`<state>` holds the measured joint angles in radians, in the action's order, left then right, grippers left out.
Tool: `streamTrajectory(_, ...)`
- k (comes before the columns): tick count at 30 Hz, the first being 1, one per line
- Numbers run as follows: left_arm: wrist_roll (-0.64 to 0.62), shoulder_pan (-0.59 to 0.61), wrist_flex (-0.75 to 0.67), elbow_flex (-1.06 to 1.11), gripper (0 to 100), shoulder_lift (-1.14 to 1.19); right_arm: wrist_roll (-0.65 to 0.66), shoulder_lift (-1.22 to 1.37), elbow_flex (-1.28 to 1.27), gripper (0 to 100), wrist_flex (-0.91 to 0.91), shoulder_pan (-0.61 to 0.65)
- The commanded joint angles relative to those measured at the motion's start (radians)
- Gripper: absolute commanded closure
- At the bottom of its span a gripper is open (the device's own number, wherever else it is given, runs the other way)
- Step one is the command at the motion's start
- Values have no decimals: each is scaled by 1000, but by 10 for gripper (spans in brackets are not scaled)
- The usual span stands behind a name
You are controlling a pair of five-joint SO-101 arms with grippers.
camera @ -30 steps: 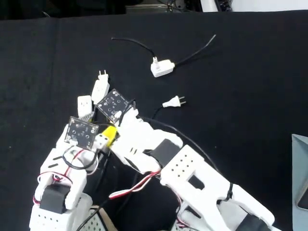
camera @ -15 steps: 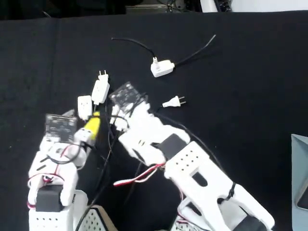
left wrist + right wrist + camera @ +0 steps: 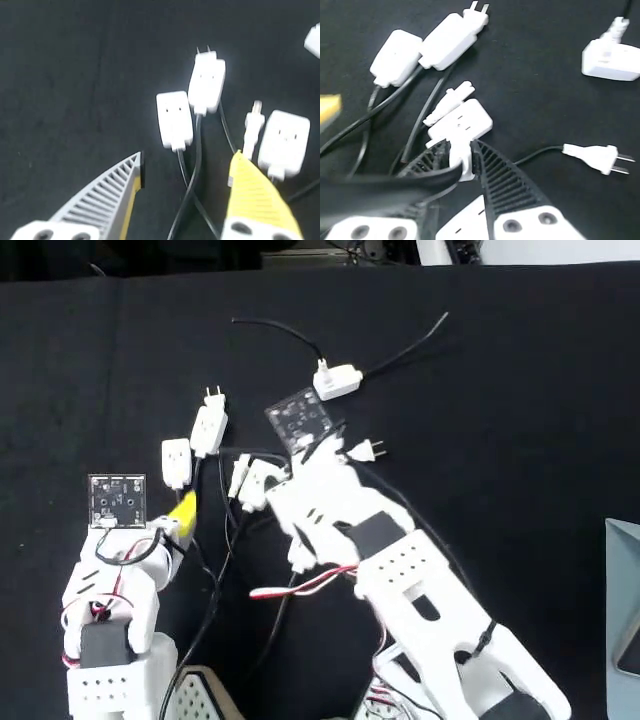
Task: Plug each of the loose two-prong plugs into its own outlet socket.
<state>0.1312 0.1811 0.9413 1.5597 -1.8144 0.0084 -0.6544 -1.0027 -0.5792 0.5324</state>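
My right gripper (image 3: 460, 150) is shut on a white plug with a black cable, near a white outlet socket (image 3: 461, 121), which lies on the black cloth with a small white plug (image 3: 449, 103) beside it. In the high view this socket (image 3: 258, 481) sits left of the right gripper (image 3: 262, 492). A loose two-prong plug (image 3: 594, 157) lies apart nearby, also visible as the plug (image 3: 360, 451). My left gripper (image 3: 187, 161) stands open, nothing between its fingers, short of another white socket (image 3: 174, 120) and a pronged white block (image 3: 206, 83).
A white adapter (image 3: 337, 380) with a black cable lies farther back. Black cables (image 3: 225, 550) run between the two arms across the black cloth (image 3: 520, 420). A grey object (image 3: 625, 600) stands at the right edge.
The two arms have parted. The left arm drew back to the left, away from the sockets. The right arm swung right and farther back, its gripper moving off the white socket.
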Motion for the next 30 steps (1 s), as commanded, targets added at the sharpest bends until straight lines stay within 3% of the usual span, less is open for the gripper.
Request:
streamTrajectory(1,17,13,81,-91,709,8,9,-25,5,987,23,-58)
streamTrajectory(9,25,13,127,-275,711,167,9,-25,-22,987,26,-64)
streamTrajectory(22,40,13,114,-820,706,1088,9,-25,-39,987,26,-64)
streamTrajectory(30,40,4,-35,-1006,707,1525,9,-25,-41,987,26,-64)
